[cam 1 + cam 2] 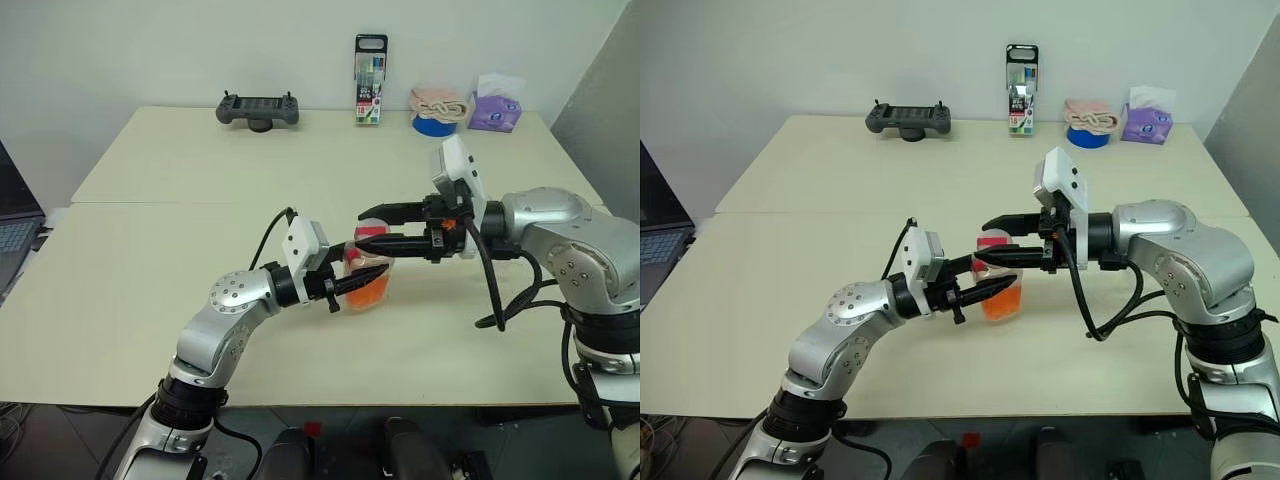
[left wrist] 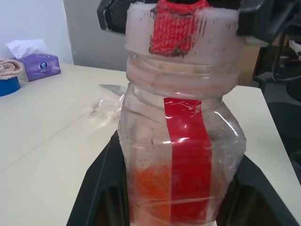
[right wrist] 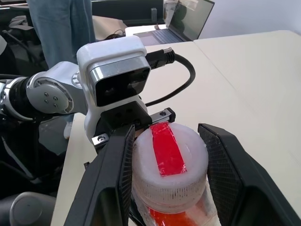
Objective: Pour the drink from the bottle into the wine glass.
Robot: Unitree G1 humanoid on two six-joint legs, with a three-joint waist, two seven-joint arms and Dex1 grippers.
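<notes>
The bottle (image 1: 368, 282) hangs just above the table (image 1: 150, 290), upright, with the orange-red drink (image 2: 150, 188) low inside it. My left gripper (image 1: 372, 262) comes in from the left and is shut on the bottle's body, one finger on each side. My right gripper (image 1: 362, 228) reaches in from the right at cap height. Its two fingers (image 3: 113, 179) are shut on the white cap with the red strip (image 3: 169, 162). The wine glass shows partly behind the bottle in my left wrist view.
Along the table's far edge stand a black controller (image 1: 259, 108), a pack of pens (image 1: 370, 65), a blue tape roll with a folded pink cloth on it (image 1: 437, 112) and a purple tissue box (image 1: 495, 108). A laptop (image 1: 15, 215) sits off the left edge. A person's legs (image 3: 56, 23) show beyond the table.
</notes>
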